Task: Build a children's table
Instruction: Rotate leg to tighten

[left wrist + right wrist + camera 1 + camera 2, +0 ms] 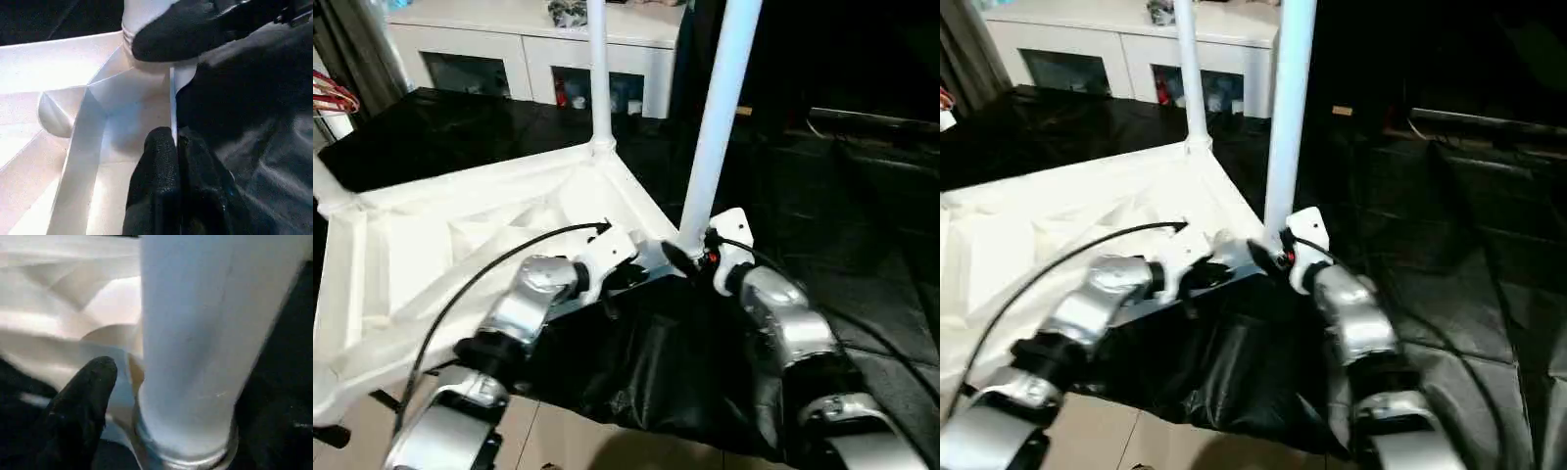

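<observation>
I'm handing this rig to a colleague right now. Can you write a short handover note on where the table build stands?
Left end effector: shut, pinching the tabletop's near edge rim beside the corner.
Right end effector: at the base of the nearest leg; it is opening and not gripping the leg.
Tabletop lies underside up on a black sheet.
Done: nearest leg and far-corner leg stand upright in their sockets. A third leg's base shows at the left corner.
Left: check the nearest leg is seated, confirm the remaining corners, then turn the table over.
</observation>
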### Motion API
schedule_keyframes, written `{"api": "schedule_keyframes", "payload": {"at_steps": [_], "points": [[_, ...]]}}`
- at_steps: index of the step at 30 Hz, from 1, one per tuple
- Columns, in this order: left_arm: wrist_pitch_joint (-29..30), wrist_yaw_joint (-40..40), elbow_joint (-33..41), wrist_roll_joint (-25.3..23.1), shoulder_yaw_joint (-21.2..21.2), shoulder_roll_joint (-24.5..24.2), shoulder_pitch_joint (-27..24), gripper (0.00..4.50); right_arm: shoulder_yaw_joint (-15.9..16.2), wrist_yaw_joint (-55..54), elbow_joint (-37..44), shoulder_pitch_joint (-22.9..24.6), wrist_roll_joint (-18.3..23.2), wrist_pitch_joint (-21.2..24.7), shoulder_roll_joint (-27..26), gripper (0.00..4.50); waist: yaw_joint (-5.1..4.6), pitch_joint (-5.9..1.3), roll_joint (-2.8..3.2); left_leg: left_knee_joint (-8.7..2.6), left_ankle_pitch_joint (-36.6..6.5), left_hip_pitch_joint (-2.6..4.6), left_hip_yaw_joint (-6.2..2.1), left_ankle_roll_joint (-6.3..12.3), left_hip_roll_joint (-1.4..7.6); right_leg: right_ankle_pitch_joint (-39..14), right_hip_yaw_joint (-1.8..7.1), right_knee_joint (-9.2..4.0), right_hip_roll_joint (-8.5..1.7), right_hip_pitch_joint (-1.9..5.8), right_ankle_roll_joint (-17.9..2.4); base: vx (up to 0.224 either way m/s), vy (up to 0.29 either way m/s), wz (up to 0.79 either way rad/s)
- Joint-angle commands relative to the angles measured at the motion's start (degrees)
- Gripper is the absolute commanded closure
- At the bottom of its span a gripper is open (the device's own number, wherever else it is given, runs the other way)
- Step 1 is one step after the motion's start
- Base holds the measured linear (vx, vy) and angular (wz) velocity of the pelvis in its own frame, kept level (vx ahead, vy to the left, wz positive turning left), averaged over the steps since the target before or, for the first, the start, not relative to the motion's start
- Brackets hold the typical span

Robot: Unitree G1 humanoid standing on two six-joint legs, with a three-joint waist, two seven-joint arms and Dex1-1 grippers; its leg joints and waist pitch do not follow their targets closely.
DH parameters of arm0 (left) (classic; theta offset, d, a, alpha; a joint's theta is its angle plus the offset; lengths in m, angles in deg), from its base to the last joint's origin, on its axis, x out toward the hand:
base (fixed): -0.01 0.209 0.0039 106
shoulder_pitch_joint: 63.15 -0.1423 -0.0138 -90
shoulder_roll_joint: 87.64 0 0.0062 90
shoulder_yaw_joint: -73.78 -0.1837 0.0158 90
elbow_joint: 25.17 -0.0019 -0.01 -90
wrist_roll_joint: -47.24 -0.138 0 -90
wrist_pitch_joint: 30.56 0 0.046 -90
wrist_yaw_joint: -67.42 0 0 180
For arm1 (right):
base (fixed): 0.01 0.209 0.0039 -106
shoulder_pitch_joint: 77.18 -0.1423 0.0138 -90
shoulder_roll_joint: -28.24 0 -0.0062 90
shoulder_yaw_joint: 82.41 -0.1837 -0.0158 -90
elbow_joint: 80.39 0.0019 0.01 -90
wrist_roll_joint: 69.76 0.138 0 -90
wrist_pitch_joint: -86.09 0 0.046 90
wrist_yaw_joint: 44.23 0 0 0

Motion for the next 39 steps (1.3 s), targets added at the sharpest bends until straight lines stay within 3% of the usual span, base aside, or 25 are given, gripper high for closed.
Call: {"api": "schedule_keyframes", "payload": {"at_steps": [1,7,12,15,22,28,33,34,37,38,39], "points": [[-4.43,4.9,4.26,3.5,-0.62,0.31,0.36,4.5,3.08,7.11,2.53,0.5,1.31,0.42,1.25,0.47,0.3,-4.07,-0.29,-3.43,-9.58,0.75,-1.58,4.19,2.86,-12.33,3.65,-4.79,-5.49,3.16,-10.1,0.0,0.0,0.0],[-4.28,14.22,6.18,5.94,-1.21,-3.58,-0.81,4.5,5.74,22.23,7.16,2.74,3.12,0.58,8.59,0.47,1.52,-4.13,-0.23,-3.35,-9.47,0.83,-1.42,4.74,3.21,-11.9,3.63,-4.56,-5.52,3.01,-10.36,0.0,0.0,0.0],[-4.09,19.73,6.21,7.26,-1.32,-6.53,-1.44,4.5,7.36,31.05,9.07,3.65,4.7,0.81,12.72,0.63,1.72,-3.94,-0.42,-3.44,-10.38,0.8,-1.46,4.12,3.13,-14.89,3.58,-4.88,-5.54,2.9,-9.72,0.0,0.0,0.0],[-3.34,21.46,6.88,8.13,-1.19,-7.22,-1.79,4.5,8.04,32.13,9.57,3.83,4.72,1.12,13.51,0.98,1.78,-4.0,-0.65,-3.41,-9.77,0.69,-1.49,4.01,3.03,-15.0,3.56,-4.78,-5.57,2.98,-9.56,0.0,0.0,0.0],[-1.64,24.04,8.36,9.04,-1.42,-8.32,-2.61,4.5,8.42,33.8,9.73,4.12,4.86,1.25,13.76,1.64,1.69,-4.06,-0.48,-3.38,-9.19,0.73,-1.45,4.22,3.1,-14.02,3.53,-4.63,-5.43,2.83,-10.13,0.0,0.0,0.0],[-1.71,23.54,8.4,9.16,-1.05,-7.86,-2.67,4.5,8.69,34.01,10.03,5.13,5.4,2.01,13.28,1.89,1.72,-3.97,-0.57,-3.4,-9.82,0.77,-1.46,3.86,3.01,-16.07,3.53,-4.96,-5.49,2.87,-9.25,0.0,0.0,0.0],[-0.95,13.64,6.22,6.13,-0.54,-4.47,-1.48,4.5,7.82,24.04,8.34,6.18,3.22,0.84,8.14,1.91,1.39,-3.83,-0.55,-3.46,-10.5,0.95,-1.52,2.98,3.01,-17.2,3.54,-5.14,-5.5,2.51,-9.17,0.0,0.0,0.0],[-0.86,11.89,5.79,5.66,-0.52,-3.79,-1.21,4.5,7.67,21.41,7.65,6.06,2.52,0.75,7.04,1.91,1.27,-3.87,-0.68,-3.52,-10.9,0.86,-1.69,2.53,2.82,-18.86,3.38,-5.34,-5.65,2.9,-8.67,0.0,0.0,0.0],[1.4,4.12,4.14,3.52,-0.52,-0.06,0.04,4.5,6.74,7.94,3.02,4.62,-0.25,0.54,1.29,1.91,0.63,-3.61,-0.5,-3.72,-12.38,1.17,-1.71,1.68,2.86,-20.3,3.44,-5.58,-5.46,2.4,-8.44,0.0,0.0,0.0],[1.53,3.65,4.02,3.42,-0.5,0.19,0.13,4.5,6.65,7.21,2.78,4.52,-0.31,0.59,0.92,1.92,0.11,-3.44,-0.64,-3.76,-13.53,1.16,-1.79,0.98,2.58,-22.93,3.29,-5.89,-5.52,2.56,-7.93,0.0,0.0,0.0],[2.7,-0.57,2.89,2.56,-0.41,2.63,1.09,4.5,5.82,-0.15,0.34,3.39,-0.98,1.03,-2.86,1.96,0.08,-3.55,-0.72,-3.71,-13.61,1.3,-1.86,0.74,2.59,-23.78,3.28,-5.97,-5.66,2.62,-7.59,0.0,0.0,0.0]]}}
